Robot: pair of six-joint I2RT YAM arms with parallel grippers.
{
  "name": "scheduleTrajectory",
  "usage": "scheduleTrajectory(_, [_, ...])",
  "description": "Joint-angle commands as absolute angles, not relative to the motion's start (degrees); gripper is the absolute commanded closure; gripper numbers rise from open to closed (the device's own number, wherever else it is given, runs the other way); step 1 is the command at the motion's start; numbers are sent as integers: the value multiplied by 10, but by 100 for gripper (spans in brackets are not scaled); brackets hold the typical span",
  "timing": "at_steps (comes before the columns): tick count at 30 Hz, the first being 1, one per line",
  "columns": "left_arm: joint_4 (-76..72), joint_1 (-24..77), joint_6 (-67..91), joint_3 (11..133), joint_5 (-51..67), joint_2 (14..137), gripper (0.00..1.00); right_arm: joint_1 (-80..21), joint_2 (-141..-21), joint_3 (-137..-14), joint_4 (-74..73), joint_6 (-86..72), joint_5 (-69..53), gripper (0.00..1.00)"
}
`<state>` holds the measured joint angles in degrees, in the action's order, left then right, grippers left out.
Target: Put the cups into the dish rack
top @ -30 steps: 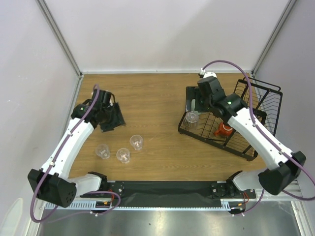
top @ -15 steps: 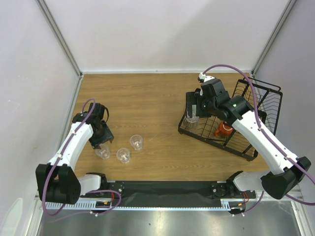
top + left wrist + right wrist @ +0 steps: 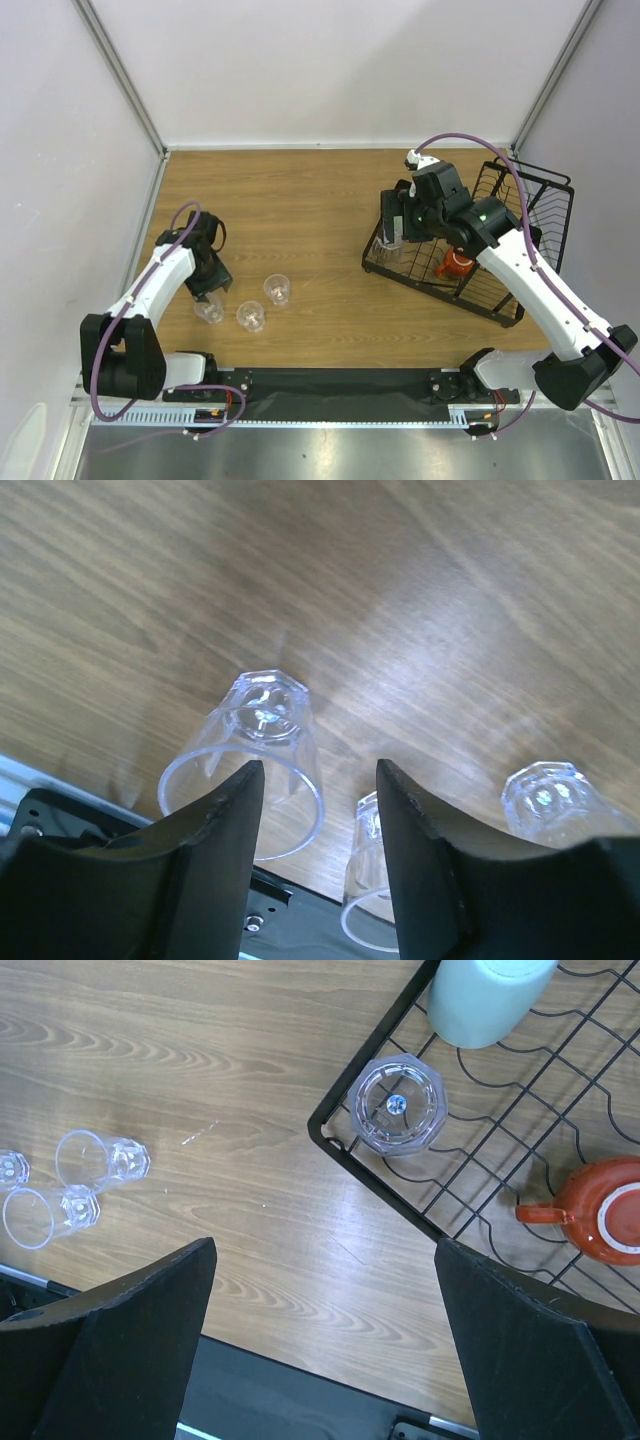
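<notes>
Left gripper (image 3: 318,775) is down around 8 o'clock on the table (image 3: 320,200), jaws roughly half open right over a clear tumbler (image 3: 245,770), can't tell if it's actually touching. Two spare tumblers (image 3: 250,316) stand just beside at its 3 o'clock. Over at 3 o'clock the right gripper (image 3: 325,1250) hangs wide open, empty, above the dish rack (image 3: 430,290), which holds a racked tumbler (image 3: 398,1105), a mint cup (image 3: 485,995) and an orange mug (image 3: 605,1210).

A brown wood-grain tabletop (image 3: 310,200) is boxed in by plain pale walls (image 3: 330,70) on three sides; a black strip (image 3: 340,383) runs along its near edge.
</notes>
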<state>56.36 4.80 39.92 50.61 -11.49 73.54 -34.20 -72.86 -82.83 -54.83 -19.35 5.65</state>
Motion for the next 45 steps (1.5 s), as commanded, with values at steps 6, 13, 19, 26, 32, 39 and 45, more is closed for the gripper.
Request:
scheduleTrajectory(6, [540, 45, 415, 483, -134, 736, 57, -345, -715, -826, -540, -197, 35, 2])
scheduleTrajectory(13, [516, 45, 422, 457, -108, 705, 99, -345, -716, -821, -534, -203, 38, 3])
scheduleTrajectory(19, [511, 46, 410, 551, -28, 681, 100, -345, -708, -820, -531, -210, 32, 2])
scheduleTrajectory(26, [373, 47, 447, 635, 167, 613, 100, -331, -698, -823, -530, -219, 5, 2])
scheduleTrajectory(32, [14, 96, 591, 597, 319, 592, 99, -314, -686, -881, -539, -221, -10, 3])
scheduleTrajectory(39, [-225, 248, 656, 721, 421, 709, 100, -283, -668, -943, -506, -241, -111, 1])
scheduleTrajectory(45, [-345, 335, 673, 787, 452, 779, 100, -237, -605, -933, -428, -277, -215, 0])
